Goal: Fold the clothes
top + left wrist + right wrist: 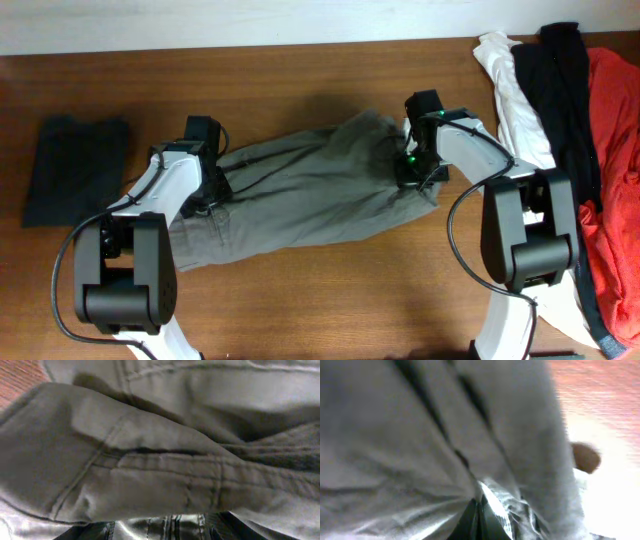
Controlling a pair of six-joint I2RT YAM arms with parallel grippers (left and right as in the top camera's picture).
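The grey-khaki trouser-like garment (300, 190) lies crumpled across the middle of the wooden table, running from lower left to upper right. My left gripper (208, 190) is down on its left part; the left wrist view is filled with its seams and folds (165, 455), with cloth lying over the jaws (165, 530). My right gripper (412, 172) is down on the garment's right end. In the right wrist view the jaws (479, 515) are pressed together with grey cloth (420, 435) bunched into them.
A small dark charcoal folded garment (75, 170) lies at the far left. A pile of white (515, 95), black (565, 95) and red (615, 170) garments sits at the right edge. Bare wood (350, 300) lies in front.
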